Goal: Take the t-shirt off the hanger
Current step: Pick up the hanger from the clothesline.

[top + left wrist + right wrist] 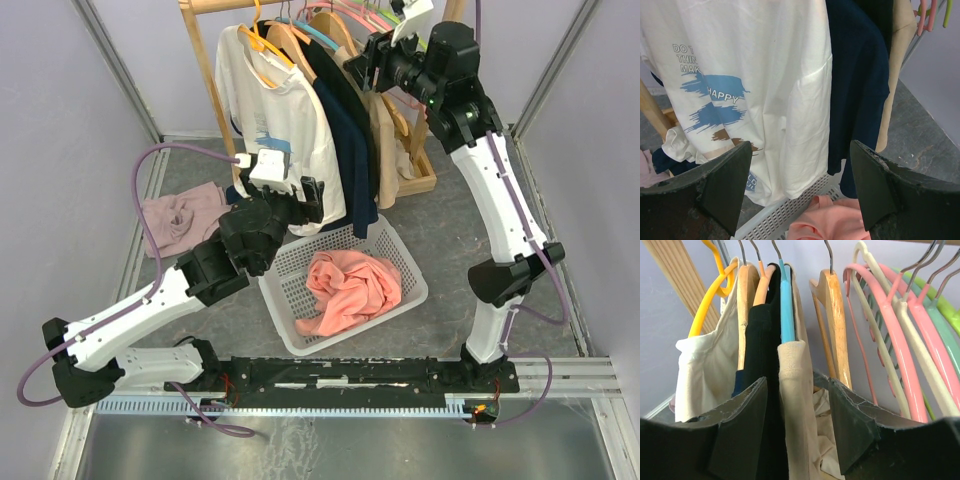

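We see the right hand (797, 395) at one o'clock, half-open astride the beige t-shirt (792, 365) on its blue hanger (786, 310), ready to pinch, while the left hand (800, 150) hangs wide, empty.

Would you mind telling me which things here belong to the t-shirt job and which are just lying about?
Job: beige t-shirt on the blue hanger, straddled by the right hand; white t-shirt facing the left hand.
Lying about: basket with salmon garment; pink garment on the table; empty pink hanger; navy shirt.
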Controlling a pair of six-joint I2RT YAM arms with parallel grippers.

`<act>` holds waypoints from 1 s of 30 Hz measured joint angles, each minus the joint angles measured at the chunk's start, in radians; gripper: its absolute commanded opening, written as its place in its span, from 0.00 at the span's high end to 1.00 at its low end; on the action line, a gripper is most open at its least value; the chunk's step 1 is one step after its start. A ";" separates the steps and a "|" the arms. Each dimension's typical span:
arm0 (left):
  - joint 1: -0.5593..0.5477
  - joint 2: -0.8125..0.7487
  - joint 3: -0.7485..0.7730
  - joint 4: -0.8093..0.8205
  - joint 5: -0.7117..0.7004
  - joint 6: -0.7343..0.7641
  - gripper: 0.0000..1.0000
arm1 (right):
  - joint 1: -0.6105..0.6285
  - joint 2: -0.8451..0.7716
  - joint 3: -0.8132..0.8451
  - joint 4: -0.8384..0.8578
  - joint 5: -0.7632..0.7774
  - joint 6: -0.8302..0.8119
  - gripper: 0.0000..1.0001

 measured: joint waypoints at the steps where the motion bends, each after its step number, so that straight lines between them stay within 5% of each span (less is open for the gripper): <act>1: 0.000 0.000 0.000 0.000 0.000 0.000 0.14 | 0.000 0.009 0.007 0.002 -0.003 0.002 0.41; 12: 0.000 -0.005 0.000 0.000 -0.001 0.000 0.14 | 0.000 0.051 0.013 0.010 -0.018 0.018 0.59; 21: 0.000 -0.016 0.000 -0.001 -0.007 0.000 0.14 | 0.002 0.054 0.019 0.012 -0.054 0.025 0.99; 30: 0.000 -0.018 0.000 -0.001 -0.008 0.000 0.14 | 0.002 0.053 0.018 0.043 -0.045 0.044 0.99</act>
